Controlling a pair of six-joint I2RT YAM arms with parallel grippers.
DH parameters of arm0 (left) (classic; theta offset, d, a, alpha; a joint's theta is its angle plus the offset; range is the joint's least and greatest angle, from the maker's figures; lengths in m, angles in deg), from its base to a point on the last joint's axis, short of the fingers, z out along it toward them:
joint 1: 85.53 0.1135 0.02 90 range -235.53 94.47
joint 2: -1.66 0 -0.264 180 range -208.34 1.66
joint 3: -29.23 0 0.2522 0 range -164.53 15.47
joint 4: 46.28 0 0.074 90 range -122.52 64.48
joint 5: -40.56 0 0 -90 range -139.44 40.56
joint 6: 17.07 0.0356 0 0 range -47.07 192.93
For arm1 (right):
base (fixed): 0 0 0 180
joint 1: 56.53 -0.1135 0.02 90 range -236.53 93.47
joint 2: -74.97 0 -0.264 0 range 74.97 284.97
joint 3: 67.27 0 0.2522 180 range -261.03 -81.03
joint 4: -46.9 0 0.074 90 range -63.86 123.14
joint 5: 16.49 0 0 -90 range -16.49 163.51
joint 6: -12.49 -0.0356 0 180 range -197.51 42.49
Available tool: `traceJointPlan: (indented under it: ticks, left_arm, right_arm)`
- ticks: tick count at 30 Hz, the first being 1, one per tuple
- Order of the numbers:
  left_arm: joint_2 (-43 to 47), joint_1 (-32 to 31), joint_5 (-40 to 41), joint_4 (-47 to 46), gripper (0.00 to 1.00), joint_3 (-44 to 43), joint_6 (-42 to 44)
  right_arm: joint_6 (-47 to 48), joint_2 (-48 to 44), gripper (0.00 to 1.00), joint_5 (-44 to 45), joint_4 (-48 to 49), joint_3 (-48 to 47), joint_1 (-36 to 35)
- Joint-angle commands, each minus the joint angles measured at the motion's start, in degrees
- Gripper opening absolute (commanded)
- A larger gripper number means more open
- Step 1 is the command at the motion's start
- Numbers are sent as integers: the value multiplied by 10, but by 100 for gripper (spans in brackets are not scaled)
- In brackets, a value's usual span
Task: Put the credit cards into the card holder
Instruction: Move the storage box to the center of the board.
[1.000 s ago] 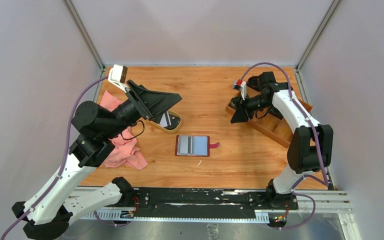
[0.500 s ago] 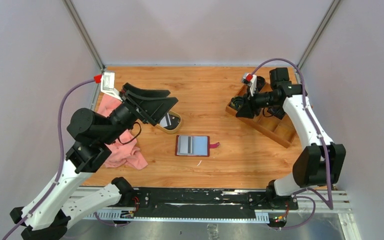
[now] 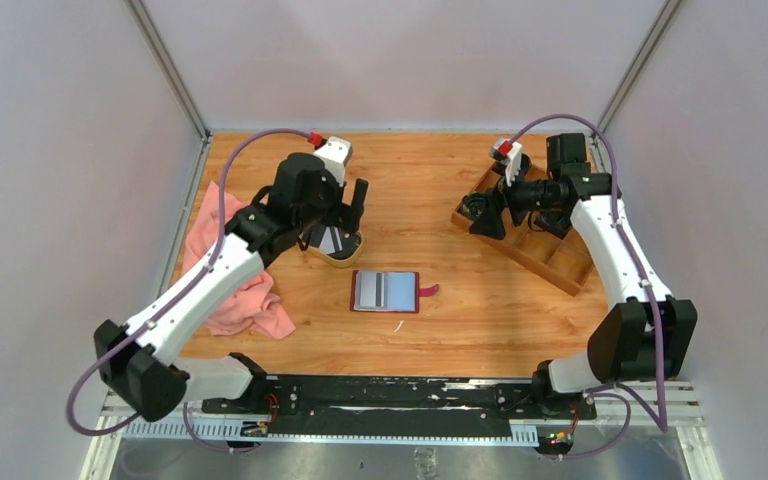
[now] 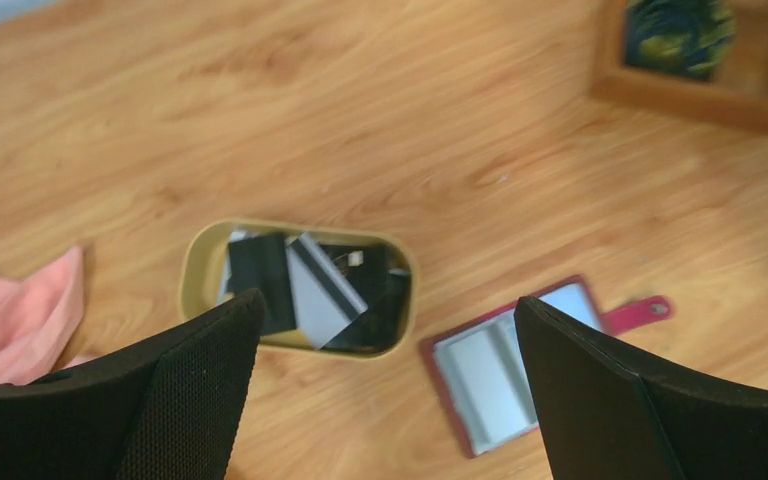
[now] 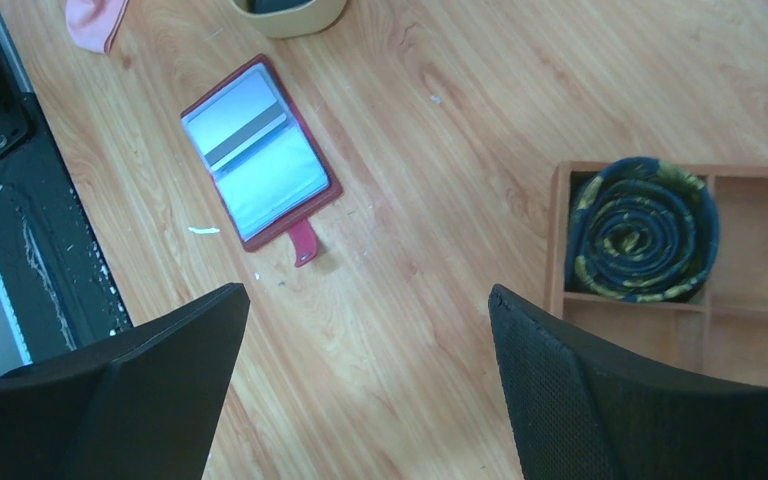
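L gripper [image 3: 338, 215] hangs over the tan dish [image 3: 348, 258], jaws spread wide, nothing btwn them. Its wrist cam looks down into the dish: the credit cards [image 4: 310, 290] lie jumbled inside, black ones and pale grey ones overlapping, one grey card slanted across the pile. Card holder [image 3: 386, 290] lies open and flat on the table [image 3: 430, 180], near the dish on its near-right side but not touching it, grey pockets up, snap tab sticking out to the right. R gripper [image 3: 487, 215] sits above the far-left corner of the wooden tray [image 3: 545, 260], jaws also wide, holding nothing. In that corner compartment: a coiled dark-blue strap [image 5: 645, 230] w/ yellow pattern. Pink cloth [image 3: 250, 300] is bunched at the table's left edge, well apart from the card holder.
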Motion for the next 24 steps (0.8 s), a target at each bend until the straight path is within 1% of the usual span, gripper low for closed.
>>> traceJointPlan:
  ticks: [1,3,5,7,9,13,18,24]
  left_arm:
    - [-68,87,-79,74,100,-52,34]
    - [-118,111,-77,108,100,-81,41]
    - [-160,115,-64,135,100,-100,58]
    - [-190,117,-48,140,100,-101,79]
    - [-214,125,-56,139,99,-99,94]
    - [-253,154,-86,138,90,-103,102]
    - [-302,181,-125,139,85,-121,110]
    - [-340,192,-104,136,83,-126,118]
  right_arm:
    - [-5,-39,94,-28,27,46,13]
    - [-1,-38,94,-31,30,55,15]
    - [1,-33,93,-35,30,60,16]
    - [3,-27,93,-46,30,64,17]
    - [5,-21,92,-52,30,67,17]
    - [9,-8,92,-63,30,71,17]
    - [10,3,91,-70,30,73,17]
    - [12,6,90,-71,30,74,17]
